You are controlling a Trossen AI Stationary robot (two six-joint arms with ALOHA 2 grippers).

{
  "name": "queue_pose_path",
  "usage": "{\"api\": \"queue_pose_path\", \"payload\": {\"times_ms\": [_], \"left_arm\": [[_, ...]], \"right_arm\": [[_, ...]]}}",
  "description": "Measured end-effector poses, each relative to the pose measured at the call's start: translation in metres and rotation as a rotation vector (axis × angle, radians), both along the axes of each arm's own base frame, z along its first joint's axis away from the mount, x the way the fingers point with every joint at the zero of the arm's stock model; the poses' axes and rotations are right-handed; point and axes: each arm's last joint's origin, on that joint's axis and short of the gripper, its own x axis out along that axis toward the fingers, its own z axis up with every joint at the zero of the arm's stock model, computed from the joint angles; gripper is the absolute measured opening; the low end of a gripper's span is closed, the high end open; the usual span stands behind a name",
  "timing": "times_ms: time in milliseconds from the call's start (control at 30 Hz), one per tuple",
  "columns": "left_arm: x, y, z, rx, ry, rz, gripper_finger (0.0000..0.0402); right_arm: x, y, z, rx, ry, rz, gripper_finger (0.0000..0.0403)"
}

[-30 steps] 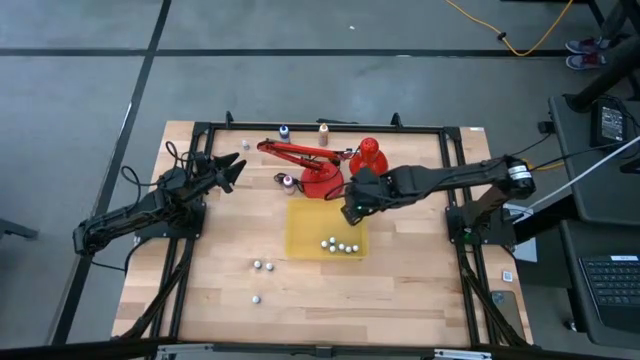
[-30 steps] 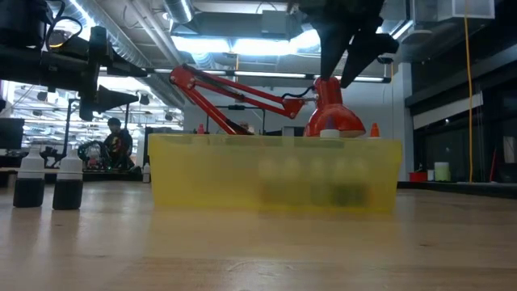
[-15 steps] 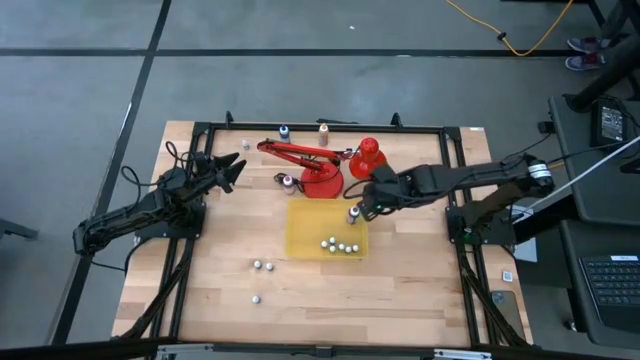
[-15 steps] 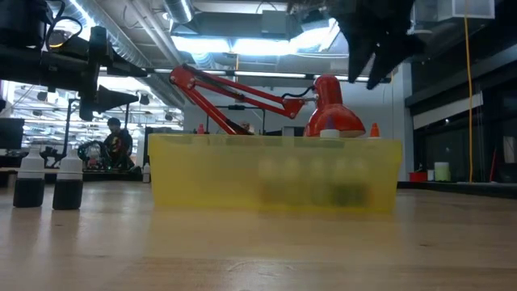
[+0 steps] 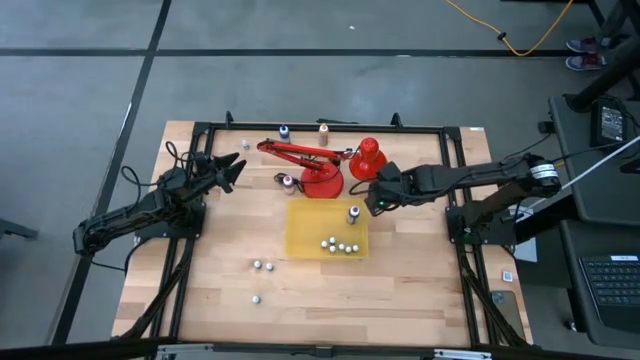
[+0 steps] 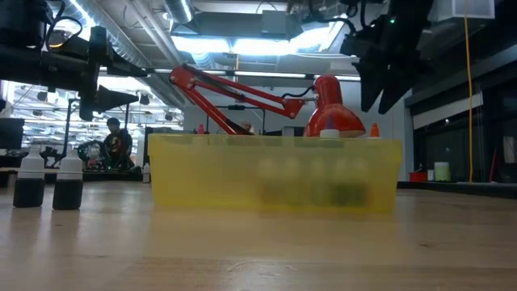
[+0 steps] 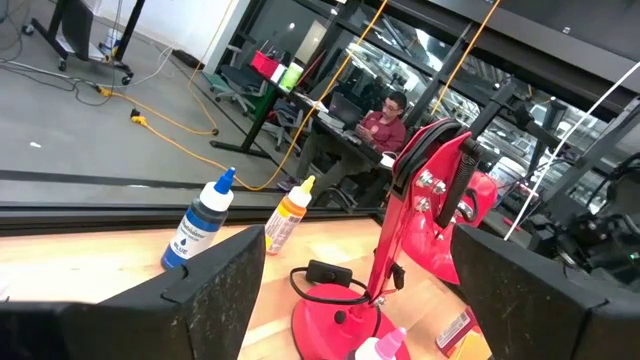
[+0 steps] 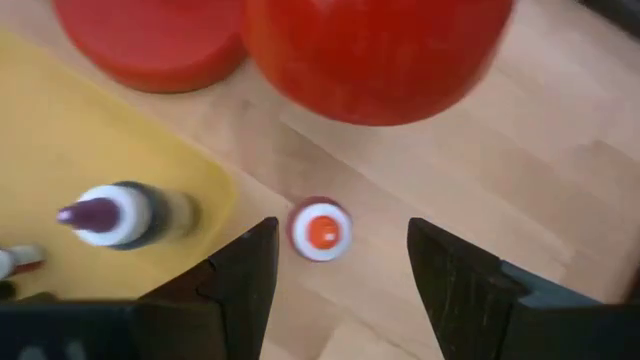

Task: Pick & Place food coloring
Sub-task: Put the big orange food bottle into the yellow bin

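Food coloring bottles are spread around. A purple-tipped one (image 8: 112,216) stands upright in the yellow tray (image 5: 305,225), near several other bottles (image 5: 340,245). A red-capped bottle (image 8: 320,230) stands on the wood just past the tray's far right corner. My right gripper (image 8: 340,270) hangs above it, open, one finger on each side, touching nothing. More bottles stand near the table's near left (image 5: 262,266) and at the far edge, blue (image 7: 203,221) and orange (image 7: 287,214). My left gripper (image 5: 236,166) waits open at the table's left.
A red desk lamp stands right behind the tray, its base (image 5: 322,183) and its shade (image 5: 368,158) close beside my right gripper. A pink bottle (image 5: 288,181) stands left of the lamp base. A black frame (image 5: 455,170) borders the table.
My right gripper has moved from above the tray's far right corner toward the table's right edge and sunk a little. The purple-tipped bottle it was covering now shows standing in the tray. The gripper now hangs over the red-capped bottle beside the lamp shade.
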Motion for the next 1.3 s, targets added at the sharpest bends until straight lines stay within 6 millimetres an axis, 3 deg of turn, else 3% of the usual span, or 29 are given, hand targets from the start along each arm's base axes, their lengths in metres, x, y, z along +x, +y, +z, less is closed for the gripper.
{"api": "queue_pose_path", "payload": {"times_ms": [767,1300], "left_arm": [[0.000,0.000,0.000,0.000,-0.001,0.000,0.0311],[0.000,0.000,0.000,0.000,-0.001,0.000,0.0312]], "right_arm": [[0.004,-0.008,-0.039,0.048,-0.012,0.021,0.0222],[0.009,-0.011,-0.050,0.088,-0.004,0.020,0.0223]]}}
